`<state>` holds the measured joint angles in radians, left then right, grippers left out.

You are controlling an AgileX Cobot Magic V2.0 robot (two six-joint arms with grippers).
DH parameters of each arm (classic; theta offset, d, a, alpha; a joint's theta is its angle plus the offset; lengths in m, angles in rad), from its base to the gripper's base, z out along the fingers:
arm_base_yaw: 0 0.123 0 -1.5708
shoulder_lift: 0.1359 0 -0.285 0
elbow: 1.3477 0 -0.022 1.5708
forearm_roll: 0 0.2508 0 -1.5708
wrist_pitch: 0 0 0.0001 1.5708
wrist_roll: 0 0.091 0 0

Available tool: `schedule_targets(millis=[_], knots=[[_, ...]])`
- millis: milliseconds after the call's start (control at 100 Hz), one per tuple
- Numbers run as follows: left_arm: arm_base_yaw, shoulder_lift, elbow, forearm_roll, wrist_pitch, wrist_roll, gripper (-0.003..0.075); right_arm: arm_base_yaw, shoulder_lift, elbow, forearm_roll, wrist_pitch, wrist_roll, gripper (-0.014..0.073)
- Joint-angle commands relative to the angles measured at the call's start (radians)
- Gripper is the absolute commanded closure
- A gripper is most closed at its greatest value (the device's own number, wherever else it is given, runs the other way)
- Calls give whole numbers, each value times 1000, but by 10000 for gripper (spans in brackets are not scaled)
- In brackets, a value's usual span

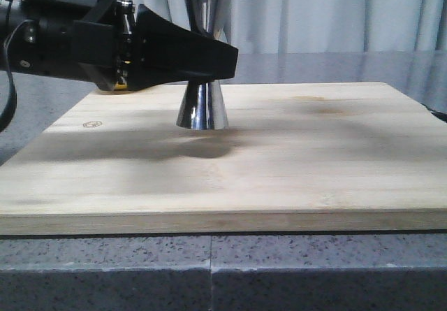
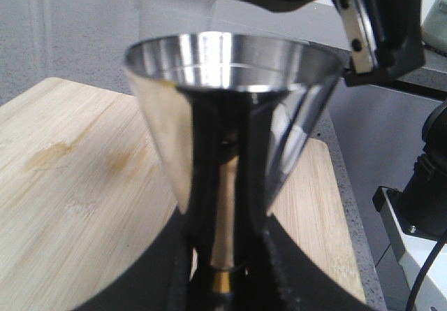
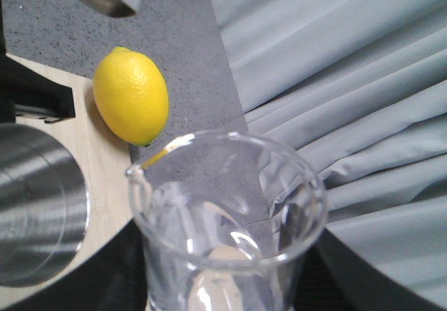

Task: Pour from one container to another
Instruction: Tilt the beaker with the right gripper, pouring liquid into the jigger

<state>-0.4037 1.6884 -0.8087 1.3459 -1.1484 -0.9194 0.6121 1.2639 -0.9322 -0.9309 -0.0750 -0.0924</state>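
— End effector check: your left end effector clamps the jigger upright above the board, holding it steady.
— And your right end effector grips the beaker raised beside its rim, ready to tip.

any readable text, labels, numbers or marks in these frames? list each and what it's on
No text can be read.
Wooden board: small round stamp near its left rear corner, too small to read.
Steel jigger: a plain line inside the cup, no numbers.
Glass beaker: no scale marks legible.
Lemon: no label.
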Motion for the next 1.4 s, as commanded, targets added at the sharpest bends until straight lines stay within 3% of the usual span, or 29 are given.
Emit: schedule_targets(millis=[0,1390], knots=[[-8,-32,-27,-30,-155,-10,739,1,-32,-37,-23,-59,-1,358],[-8,-32,-27,-30,-155,-10,739,1,-32,-37,-221,-63,-1,358]])
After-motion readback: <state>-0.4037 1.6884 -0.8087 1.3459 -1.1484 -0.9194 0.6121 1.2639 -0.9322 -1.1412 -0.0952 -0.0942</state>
